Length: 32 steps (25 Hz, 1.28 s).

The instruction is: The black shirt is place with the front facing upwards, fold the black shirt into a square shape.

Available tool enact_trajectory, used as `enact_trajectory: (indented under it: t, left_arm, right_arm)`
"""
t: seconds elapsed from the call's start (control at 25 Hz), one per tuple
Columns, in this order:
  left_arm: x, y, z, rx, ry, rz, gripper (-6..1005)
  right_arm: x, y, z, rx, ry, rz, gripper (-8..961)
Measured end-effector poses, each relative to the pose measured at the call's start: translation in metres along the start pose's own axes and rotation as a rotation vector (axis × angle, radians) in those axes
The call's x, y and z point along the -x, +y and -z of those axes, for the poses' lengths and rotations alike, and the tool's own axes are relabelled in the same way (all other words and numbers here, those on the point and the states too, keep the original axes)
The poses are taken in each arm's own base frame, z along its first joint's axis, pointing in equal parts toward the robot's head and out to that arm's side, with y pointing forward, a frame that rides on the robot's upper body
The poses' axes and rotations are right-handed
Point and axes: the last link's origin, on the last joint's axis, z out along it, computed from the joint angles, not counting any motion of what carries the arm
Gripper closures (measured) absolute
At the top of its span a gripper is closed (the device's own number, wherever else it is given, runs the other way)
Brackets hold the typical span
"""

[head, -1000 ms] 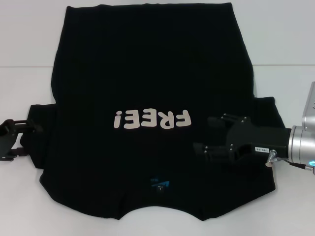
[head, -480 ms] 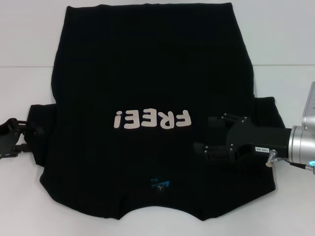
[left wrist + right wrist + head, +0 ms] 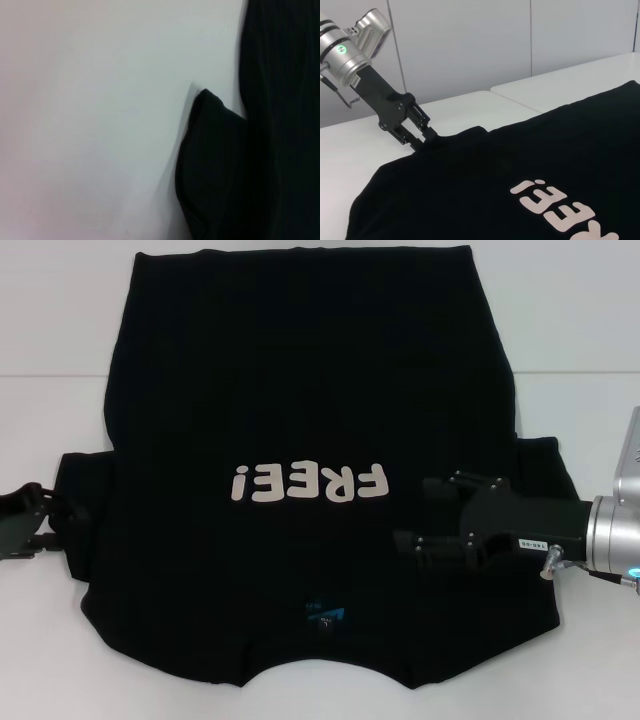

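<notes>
- Head view first: the large plain black short-sleeved fabric shirt [image 3: 310, 440] is laid flat on the white counter [image 3: 580, 330], front up, with the pale pinkish "FREE!" lettering [image 3: 307, 483] reading upside down and the small blue neck tag [image 3: 325, 615] at the near edge.
- No fold looks to have been made yet, so this is judged to be the very first step: getting hold of the sleeves.
- The left end effector [image 3: 55, 508] is parked right at the tip of the left sleeve. In the right wrist view it [image 3: 427, 135] is seen with its fingertips touching the sleeve edge, set close together. Whether cloth is actually pinched can't be told from here.
- The left wrist view only shows the sleeve corner [image 3: 215, 165] against bare counter, no fingers in sight.
- The right end effector [image 3: 418, 515] is held over the shirt's right side, just past the lettering, fingers spread fairly wide and nothing gripped.
- Next move, probably: both sleeves need to be gripped properly and carried inward over the chest. The right one would have to be lowered onto the fabric first.
</notes>
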Motion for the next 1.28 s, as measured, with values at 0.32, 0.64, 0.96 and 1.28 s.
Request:
enact_trajectory:
  t: [0.32, 0.64, 0.96, 1.28]
  left_arm:
    - [-0.0013, 0.0016, -0.0004, 0.0, 0.003, -0.004, 480]
    - [-0.0017, 0.0036, 0.0001, -0.003, -0.003, -0.015, 482]
    - [-0.0021, 0.0092, -0.0016, -0.019, -0.019, -0.047, 519]
    - [-0.0026, 0.0087, -0.0006, -0.021, -0.017, -0.046, 615]
  right_arm:
    - [-0.0003, 0.0001, 0.0002, 0.0, 0.0, -0.001, 14]
    - [0.0006, -0.0003, -0.0004, -0.001, 0.0, 0.001, 14]
    - [0.0008, -0.0004, -0.0005, 0.0, 0.0, 0.002, 14]
    - [-0.0001, -0.0002, 0.0, -0.001, 0.001, 0.001, 14]
